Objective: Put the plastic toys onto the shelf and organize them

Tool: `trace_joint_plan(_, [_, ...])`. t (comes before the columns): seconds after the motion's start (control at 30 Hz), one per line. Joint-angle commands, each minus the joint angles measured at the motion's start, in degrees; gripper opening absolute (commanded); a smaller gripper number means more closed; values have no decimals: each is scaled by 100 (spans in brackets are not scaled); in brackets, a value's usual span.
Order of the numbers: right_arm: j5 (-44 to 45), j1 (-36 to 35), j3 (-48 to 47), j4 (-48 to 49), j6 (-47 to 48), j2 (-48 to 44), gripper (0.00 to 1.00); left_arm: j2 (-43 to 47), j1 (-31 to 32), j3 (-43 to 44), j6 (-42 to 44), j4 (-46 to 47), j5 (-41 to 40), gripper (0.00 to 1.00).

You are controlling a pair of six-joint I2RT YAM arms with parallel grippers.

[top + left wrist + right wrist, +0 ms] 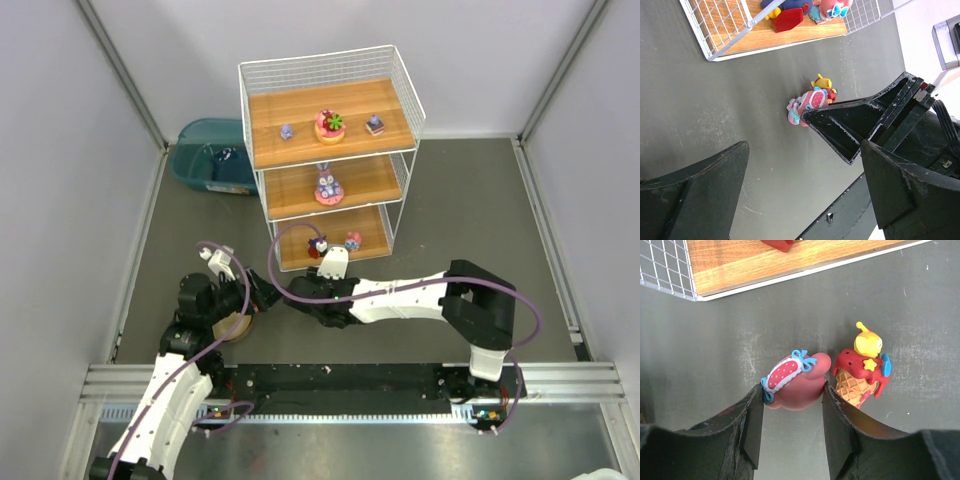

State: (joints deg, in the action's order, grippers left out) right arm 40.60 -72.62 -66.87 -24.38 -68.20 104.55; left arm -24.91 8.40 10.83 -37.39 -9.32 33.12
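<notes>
A pink toy with a red dotted patch and blue bows point(797, 385) lies on the dark table, and my right gripper point(792, 390) is shut on it, one finger touching each side. A red-and-yellow ice-cream-cone toy point(860, 370) lies just right of it. In the left wrist view the pink toy point(807, 102) and the cone toy point(824, 85) show at the right gripper's fingertips point(840, 120). My left gripper point(805, 150) is open and empty above bare table. The shelf point(290, 190) holds a flower disc point(330, 126), a bunny point(327, 185) and smaller figures.
A tan round bowl point(235, 325) sits under my left wrist. A teal bin point(205, 155) stands left of the shelf. The shelf's bottom board point(765, 260) is just ahead of my right gripper, with a red toy point(787, 20) on it. Grey walls enclose the table.
</notes>
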Motion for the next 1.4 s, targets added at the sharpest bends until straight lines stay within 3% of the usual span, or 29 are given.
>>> trace_joint_plan(0.0, [-43, 37, 104, 4, 70, -268, 20, -23, 12, 174, 82, 168, -34, 99])
trace_joint_plan(0.13, [-61, -33, 297, 56, 719, -558, 4, -14, 12, 183, 82, 150, -25, 99])
trace_joint_plan(0.23, [-315, -138, 551, 555, 1738, -866, 0, -6, 12, 183, 82, 141, -34, 99])
trace_joint_plan(0.3, [-970, -156, 797, 960, 2614, -1181, 0, 3, 12, 183, 82, 124, -34, 99])
trace_joint_plan(0.5, [-3159, -165, 2027, 2068, 3926, -2034, 0, 38, 21, 200, 91, 89, -25, 99])
trace_joint_plan(0.7, [-3665, -173, 2881, 2174, 4368, -2571, 2, 74, 12, 165, 82, 97, -8, 99])
trace_joint_plan(0.9, [-3401, -174, 3189, 2131, 4535, -2756, 15, 100, 12, 218, 170, 97, 80, 99])
trace_joint_plan(1.13, [-3436, -182, 3189, 2253, 4518, -2791, 51, 65, 12, 253, 205, 115, 80, 99])
trace_joint_plan(1.37, [-3366, -200, 3136, 2263, 4421, -2809, 61, 56, 12, 218, 188, 115, 89, 99])
